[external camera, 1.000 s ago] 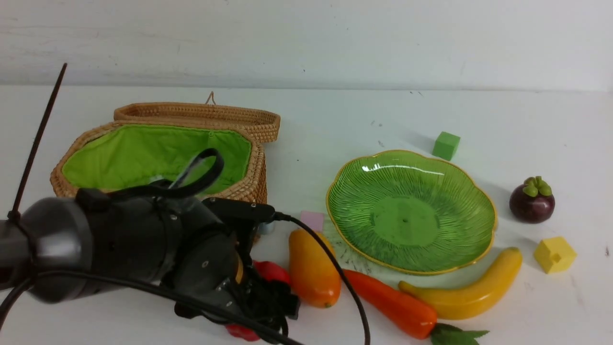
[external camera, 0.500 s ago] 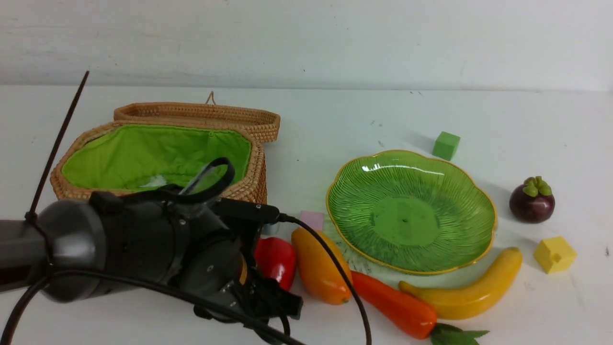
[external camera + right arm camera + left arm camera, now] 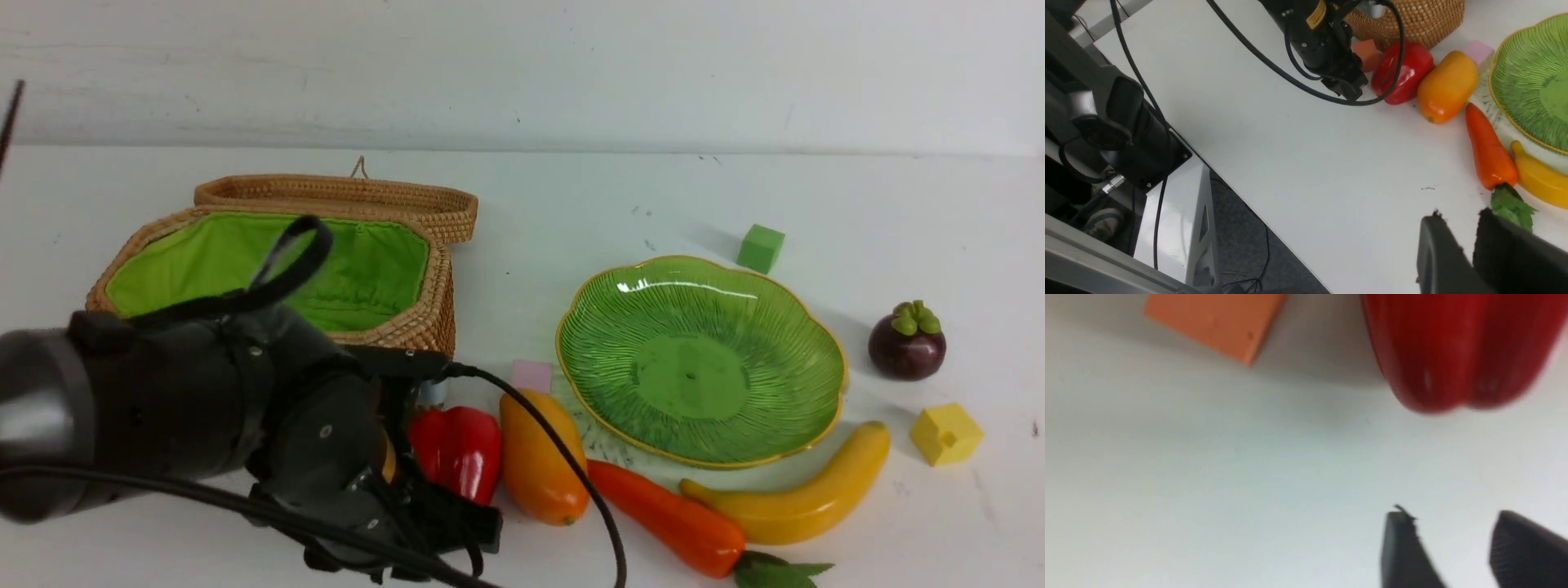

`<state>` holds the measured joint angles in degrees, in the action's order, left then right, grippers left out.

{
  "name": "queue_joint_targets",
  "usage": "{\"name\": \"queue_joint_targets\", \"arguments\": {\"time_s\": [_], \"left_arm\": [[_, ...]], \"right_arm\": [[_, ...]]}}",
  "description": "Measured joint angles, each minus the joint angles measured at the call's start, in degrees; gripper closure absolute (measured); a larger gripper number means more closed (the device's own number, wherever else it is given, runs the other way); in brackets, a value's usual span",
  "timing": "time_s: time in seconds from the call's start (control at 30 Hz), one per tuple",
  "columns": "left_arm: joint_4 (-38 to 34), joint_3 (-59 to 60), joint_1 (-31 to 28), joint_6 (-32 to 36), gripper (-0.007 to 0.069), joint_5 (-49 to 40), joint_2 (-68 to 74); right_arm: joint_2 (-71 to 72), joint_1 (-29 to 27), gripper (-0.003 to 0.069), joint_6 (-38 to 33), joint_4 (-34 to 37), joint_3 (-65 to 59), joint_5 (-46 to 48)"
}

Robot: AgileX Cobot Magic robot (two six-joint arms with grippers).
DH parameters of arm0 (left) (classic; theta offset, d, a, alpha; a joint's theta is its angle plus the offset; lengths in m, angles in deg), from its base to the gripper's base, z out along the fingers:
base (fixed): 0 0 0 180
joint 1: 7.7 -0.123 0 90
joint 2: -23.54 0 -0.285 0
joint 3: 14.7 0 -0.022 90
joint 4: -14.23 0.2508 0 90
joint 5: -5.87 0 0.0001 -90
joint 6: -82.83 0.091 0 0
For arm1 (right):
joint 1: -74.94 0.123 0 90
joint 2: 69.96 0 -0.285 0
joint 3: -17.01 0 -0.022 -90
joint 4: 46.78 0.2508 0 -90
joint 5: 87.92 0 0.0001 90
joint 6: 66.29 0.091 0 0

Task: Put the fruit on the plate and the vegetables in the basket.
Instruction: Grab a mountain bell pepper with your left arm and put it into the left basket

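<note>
Red bell pepper [image 3: 457,449] lies on the counter [image 3: 571,204] beside the mango [image 3: 540,457], near the basket [image 3: 408,327]; left gripper [image 3: 1453,551] fingers [image 3: 1400,547] stand apart, empty, probably missing their grip.

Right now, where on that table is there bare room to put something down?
Free: behind the plate toward the wall, and between basket and plate. Crowded: the front, where pepper, mango, carrot and banana lie together.

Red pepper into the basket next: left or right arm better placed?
Left, probably. The left gripper hangs right beside the red pepper, jaws apart and empty, and the basket is on its side. The right gripper is raised high over the table, farther away.
</note>
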<state>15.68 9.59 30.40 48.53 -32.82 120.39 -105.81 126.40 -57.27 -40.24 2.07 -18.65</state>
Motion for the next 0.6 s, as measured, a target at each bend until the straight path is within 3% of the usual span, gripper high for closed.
{"name": "queue_joint_targets", "arguments": {"time_s": [0.17,0.23,0.43,0.6], "left_arm": [[0.1,0.0,0.0,0.0,0.0007,4.4,-0.82],[1.44,0.0,0.0,0.0,-0.0029,7.56,-0.49],[3.18,0.0,-0.16,-2.56,-0.0044,15.37,1.96],[4.33,0.0,-2.36,-5.7,-0.0044,16.62,3.21]], "right_arm": [[0.0,0.0,0.051,-1.19,0.0,0.0,-1.36],[0.0,0.0,0.0513,-1.42,0.0,0.0,-1.91],[0.0,0.0,0.0517,-2.48,0.0,0.0,-2.13],[0.0,0.0,0.0528,-2.66,0.06,0.0,-2.13]]}}
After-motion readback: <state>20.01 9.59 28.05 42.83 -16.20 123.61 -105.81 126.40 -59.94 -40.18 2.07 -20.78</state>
